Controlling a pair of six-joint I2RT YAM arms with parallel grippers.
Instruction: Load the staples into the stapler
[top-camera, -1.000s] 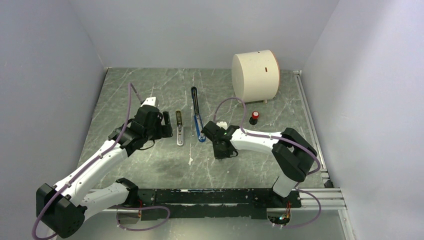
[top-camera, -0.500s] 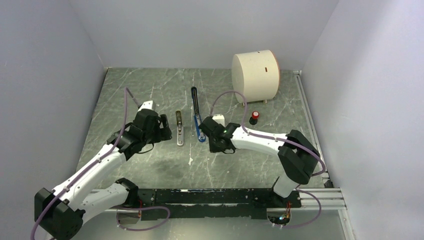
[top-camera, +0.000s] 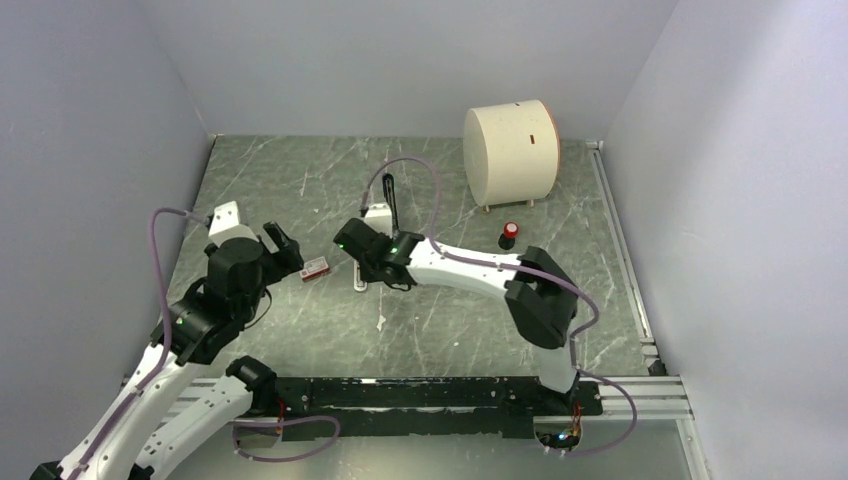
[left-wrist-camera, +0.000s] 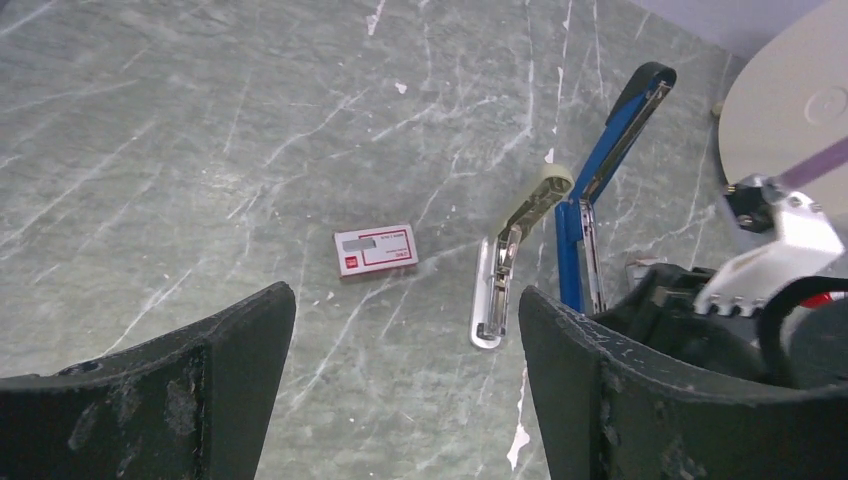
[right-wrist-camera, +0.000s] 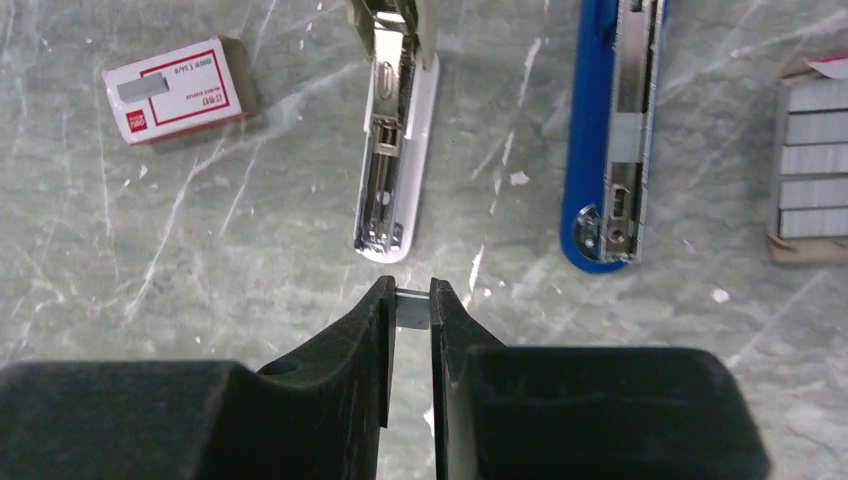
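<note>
Half a second ago the right gripper (right-wrist-camera: 412, 296) hung just right of the blue stapler (right-wrist-camera: 592, 150). It has since swung across to that stapler's left side. Its fingers are pinched on a short grey strip of staples (right-wrist-camera: 412, 309), held just short of the near end of the silvery stapler (right-wrist-camera: 395, 170) that lies beside the blue one. The left gripper (left-wrist-camera: 405, 296), which was close in on the left of the blue stapler, has drawn well back from it, fingers spread wide with nothing between them. A small red-and-white staple box (left-wrist-camera: 377, 250) that did not show before now lies in the open, further left of the blue stapler than the silvery one. The blue stapler itself has not shifted: it lies opened out on the marbled table (right-wrist-camera: 250, 260), metal channel facing up and long arm pointing away from the arm bases. Whether the channel has staples in it I cannot tell. The staple box is shut, so its contents are hidden. Just right of the blue stapler an open cardboard tray (right-wrist-camera: 795, 250) holds several rows of grey staple strips side by side.
</note>
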